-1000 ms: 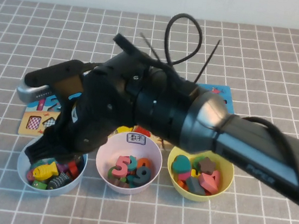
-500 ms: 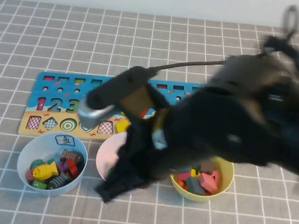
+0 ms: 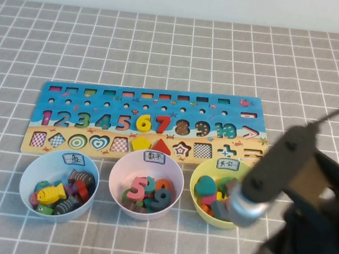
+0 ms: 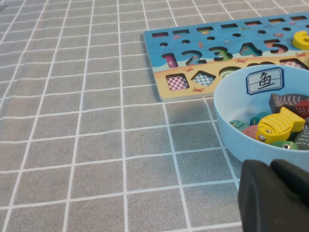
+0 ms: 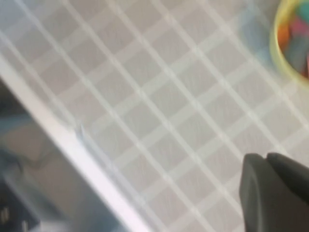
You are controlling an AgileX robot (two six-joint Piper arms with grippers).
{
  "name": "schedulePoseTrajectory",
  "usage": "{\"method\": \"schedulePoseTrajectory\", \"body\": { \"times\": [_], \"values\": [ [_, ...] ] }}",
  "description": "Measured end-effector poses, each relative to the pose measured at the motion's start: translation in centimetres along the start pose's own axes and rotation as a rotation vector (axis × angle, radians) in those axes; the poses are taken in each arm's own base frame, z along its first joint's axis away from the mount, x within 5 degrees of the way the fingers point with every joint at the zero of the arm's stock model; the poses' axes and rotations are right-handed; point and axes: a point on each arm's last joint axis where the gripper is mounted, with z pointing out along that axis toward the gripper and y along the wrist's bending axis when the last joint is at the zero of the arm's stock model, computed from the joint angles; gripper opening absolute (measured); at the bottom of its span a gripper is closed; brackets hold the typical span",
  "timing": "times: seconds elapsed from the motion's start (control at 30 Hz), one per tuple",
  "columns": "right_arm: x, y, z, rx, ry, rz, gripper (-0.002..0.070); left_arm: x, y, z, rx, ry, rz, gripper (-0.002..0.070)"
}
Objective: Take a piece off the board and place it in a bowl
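right gripper: raised over the near right of the table, just near-side and right of the yellow round plastic bowl. Honestly can't tell if it's open or closed, it's all a dark smear.
right arm: black with a silver end cap, hanging over the right rim of that yellow bowl and covering part of it.
left gripper: parked low at the near left, just near-side of the pale blue round plastic bowl. Its two black pads sit pressed together with nothing between them.
small red block with a white mark: looks like it's already in the pale blue bowl, on the right side of the heap, just right of the yellow fish piece.
pale blue bowl: leftmost of three bowls in a row, white label on its far rim, full of fish pieces.
white-pink round bowl: the middle one, holding coloured numerals.
long flat puzzle board, blue top and tan strip: just beyond the bowls, numerals 1–10 across it.
grey checked tablecloth: under everything.
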Motion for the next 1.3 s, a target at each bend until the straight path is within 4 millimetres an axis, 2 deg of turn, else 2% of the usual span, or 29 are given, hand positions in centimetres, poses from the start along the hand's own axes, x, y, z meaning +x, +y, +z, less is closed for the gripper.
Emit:
{"method": "schedulePoseTrajectory", "body": {
  "times": [0.1,0.3,0.5,0.6,0.73,0.93,1.03,1.13,1.3],
  "values": [
    [1.3,-0.3,-0.9,0.017,0.065,-0.001,-0.0015,0.0,0.0,0.0,0.000,0.000,0.000,0.0002],
    [2.6,-0.7,-1.6,0.045,0.034,-0.013,-0.0016,0.0,0.0,0.0,0.000,0.000,0.000,0.0002],
    [4.3,-1.2,-0.4,0.061,-0.068,-0.033,-0.0016,0.0,0.0,0.0,0.000,0.000,0.000,0.0002],
    [5.6,-2.3,0.8,0.078,-0.164,0.017,-0.0017,0.0,0.0,0.0,0.000,0.000,0.000,0.0002],
    [8.6,-5.4,2.5,0.179,-0.325,0.151,-0.0016,0.0,0.0,0.0,0.000,0.000,0.000,0.0002],
    [14.2,-8.4,3.3,0.416,-0.679,0.322,-0.0017,0.0,0.0,0.0,0.000,0.000,0.000,0.0003],
    [17.4,-8.7,3.7,0.555,-0.782,0.399,-0.0017,0.0,0.0,0.0,0.000,0.000,0.000,0.0002],
    [19.7,-8.5,4.1,0.665,-0.848,0.446,-0.0017,0.0,0.0,0.0,0.000,0.000,0.000,0.0002],
    [22.0,-7.9,5.1,0.729,-0.914,0.530,-0.0017,0.0,0.0,0.0,0.000,0.000,0.000,0.0002]
  ]
}}
